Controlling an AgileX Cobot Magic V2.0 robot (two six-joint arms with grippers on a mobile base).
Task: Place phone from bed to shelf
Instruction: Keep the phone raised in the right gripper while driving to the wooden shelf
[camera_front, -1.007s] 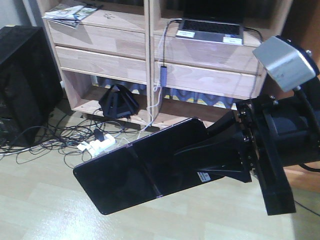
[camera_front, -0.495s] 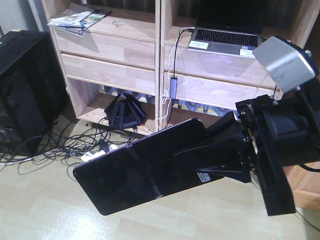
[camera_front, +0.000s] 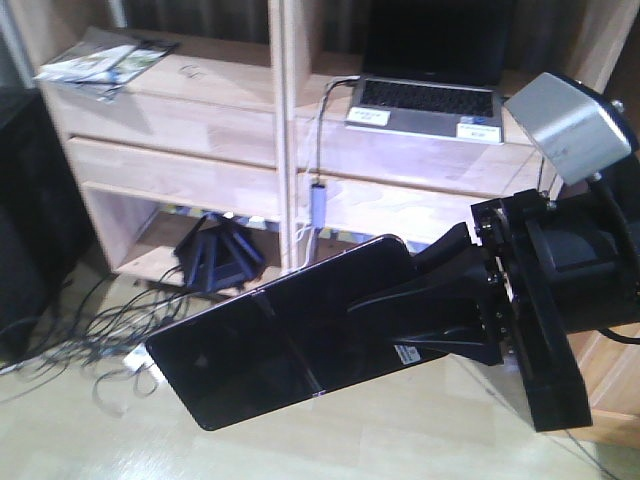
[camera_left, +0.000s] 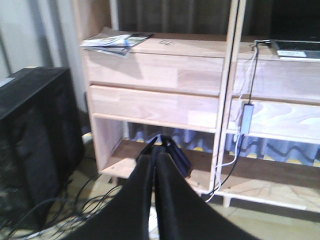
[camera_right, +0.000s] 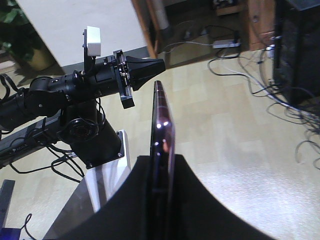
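- The right pincer (camera_front: 388, 308) is clenching one short end of the phone (camera_front: 265, 350), and the rest of the slab is sticking out free toward the lower left of the front view.
- The phone is hanging in the air above the floor, in front of the shelf (camera_front: 180, 112), not on it yet; the bed is not showing in any view.
- In the right wrist view the phone is showing only its thin edge with the pinkish rim (camera_right: 163, 125), pressed between the two black fingers.
- I am judging it as light and stiff, but glossy, so it is probably slippery, and the crease across its middle is suggesting a weak line that could bend or crack.
- The hold is lying far from the middle, so the long free part is acting as a lever; gripping nearer the crease, on the flat faces, would be safer.
- The left pincer (camera_left: 155, 197) is closed on nothing, its fingers lying together.
- A laptop (camera_front: 425, 100) and magazines (camera_front: 95, 58) are occupying parts of the shelf top.
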